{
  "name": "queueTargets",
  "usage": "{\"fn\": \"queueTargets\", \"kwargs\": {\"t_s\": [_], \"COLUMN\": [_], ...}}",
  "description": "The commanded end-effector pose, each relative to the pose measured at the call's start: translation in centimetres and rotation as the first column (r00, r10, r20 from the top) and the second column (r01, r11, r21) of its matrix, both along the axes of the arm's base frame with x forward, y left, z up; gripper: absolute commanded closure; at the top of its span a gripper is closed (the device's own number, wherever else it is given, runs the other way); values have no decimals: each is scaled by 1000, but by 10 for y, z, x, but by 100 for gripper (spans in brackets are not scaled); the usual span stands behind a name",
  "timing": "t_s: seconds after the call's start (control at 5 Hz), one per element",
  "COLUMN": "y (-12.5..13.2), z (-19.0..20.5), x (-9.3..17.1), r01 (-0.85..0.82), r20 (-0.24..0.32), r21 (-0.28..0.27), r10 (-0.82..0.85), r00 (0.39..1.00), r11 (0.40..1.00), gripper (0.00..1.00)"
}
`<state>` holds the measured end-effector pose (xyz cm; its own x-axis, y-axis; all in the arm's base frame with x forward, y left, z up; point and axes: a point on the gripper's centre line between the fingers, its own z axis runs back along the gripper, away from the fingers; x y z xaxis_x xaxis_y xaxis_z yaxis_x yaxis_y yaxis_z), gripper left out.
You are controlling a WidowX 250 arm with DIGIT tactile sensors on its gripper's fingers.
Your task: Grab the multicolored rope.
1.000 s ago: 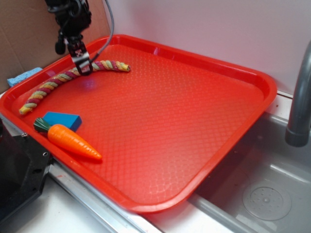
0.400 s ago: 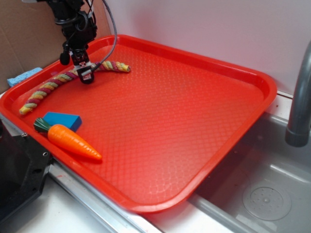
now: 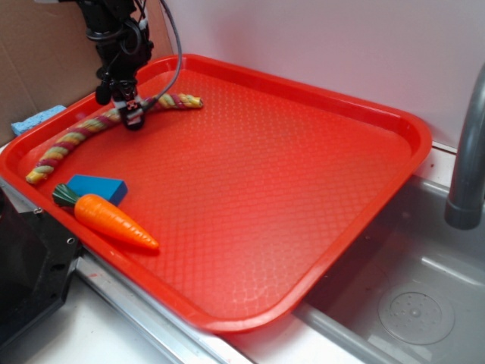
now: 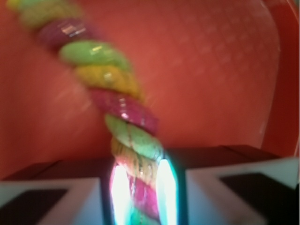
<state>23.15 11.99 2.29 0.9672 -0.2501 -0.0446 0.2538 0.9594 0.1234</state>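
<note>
Red plastic filled most of my screen: a large tray [image 3: 318,189] sat on the counter beside a steel sink [image 3: 409,303], with a grey tap [image 3: 468,152] rising at the right and cardboard [image 3: 45,53] propped behind the far left corner. On the far left part of the tray lay the multicolored rope [image 3: 76,136], a twisted curve of yellow, green and dark pink running from near the left rim up toward the back rim. My gripper [image 3: 132,112] had the rope pinched about two thirds along toward its far end; on the wrist camera the jaws stood narrow with the strands squeezed between the pads [image 4: 166,187], so I judged the hold was made there because the rope was thick and soft enough to compress and the spot was open from above. Whether the rope had left the tray surface I could not tell. Near the front left corner a blue block [image 3: 97,186] and an orange carrot [image 3: 114,220] lay touching each other, close to the rope's near end but apart from it, and a blue sponge [image 3: 34,120] sat outside the tray; nothing blocked the way upward, though I reckoned the trailing end could brush the block if it swung
</note>
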Motion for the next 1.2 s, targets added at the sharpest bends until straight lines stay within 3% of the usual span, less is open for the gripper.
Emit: {"fn": "queueTargets", "kwargs": {"t_s": [0.0,0.2,0.6,0.8,1.0], "y": [-36,-71,-126,-140,-137], "z": [82,119,186,208,201], "x": [10,9,7,3,4], "r01": [-294,-380,-390,-443,-419], "r20": [127,134,110,92,107], "r21": [77,-1,-110,-177,-168], "r10": [283,376,401,463,439], "r00": [951,917,910,882,892], "r11": [953,925,914,879,892], "gripper": [100,100,100,100,100]}}
